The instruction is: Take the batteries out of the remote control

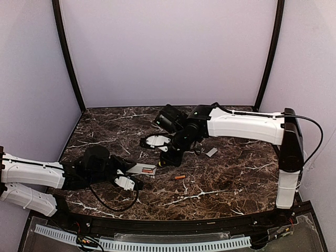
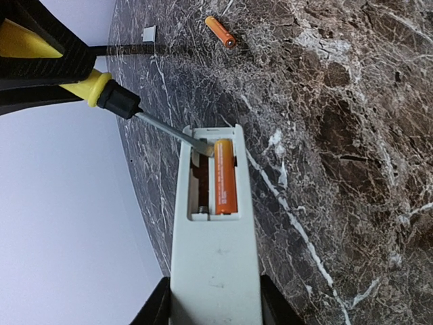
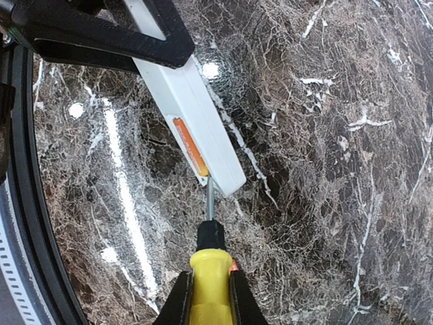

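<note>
Left arm (image 1: 31, 172) and right arm (image 1: 247, 126) are white-shelled with black joints; right gripper (image 3: 208, 298) seemingly black.

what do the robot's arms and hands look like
The left arm and right arm are smooth white shells linked by black joints. A thin black cable loops off the right one; a second cable sags beneath the left. The left hand and right hand are black with white cover plates and plain black fingers.

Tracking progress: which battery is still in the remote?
The battery seated in the bay of the remote, at the screwdriver tip; the other battery lies loose on the table.
</note>
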You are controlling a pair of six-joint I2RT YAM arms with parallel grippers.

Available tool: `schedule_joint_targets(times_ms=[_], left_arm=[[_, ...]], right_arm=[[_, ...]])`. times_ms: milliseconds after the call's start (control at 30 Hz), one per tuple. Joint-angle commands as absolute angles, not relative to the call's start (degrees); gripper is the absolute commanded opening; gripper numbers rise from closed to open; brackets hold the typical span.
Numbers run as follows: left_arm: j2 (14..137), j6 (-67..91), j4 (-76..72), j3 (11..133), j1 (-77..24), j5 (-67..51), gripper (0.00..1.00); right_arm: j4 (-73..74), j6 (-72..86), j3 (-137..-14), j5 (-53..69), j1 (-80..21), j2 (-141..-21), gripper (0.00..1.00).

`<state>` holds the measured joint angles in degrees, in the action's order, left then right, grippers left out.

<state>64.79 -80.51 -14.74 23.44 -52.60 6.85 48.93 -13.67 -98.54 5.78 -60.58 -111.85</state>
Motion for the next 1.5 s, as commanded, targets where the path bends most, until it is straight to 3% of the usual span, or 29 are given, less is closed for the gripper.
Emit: schedule_joint_targets(times_ms=[0,300,933,1267,1467], left_arm=[[62.59,-78.89,-19.95,24.93,-53.28,0.98,0.0],[62.86,-78.31,-18.87,25.35,-53.3,0.79,0.0],[61.41,-78.31,-18.99,25.06,-53.32,0.84,0.0],[61.33,-78.39,-18.9,25.02,-53.35,0.96,0.0],[61.35,-78.48,-18.59,25.03,-53.26,0.99,0.0]], right_arm=[[45.59,-14.28,-97.84,-6.83,-63.08,-111.95,0.0],[43.77,-18.88,-99.22,-15.4,-67.32,-113.96,0.0],[44.67,-9.08,-97.43,6.45,-60.1,-111.0,0.0],[45.06,-2.98,-97.03,10.08,-57.3,-110.96,0.0],[45.77,-4.83,-97.24,4.55,-57.76,-111.23,0.0]])
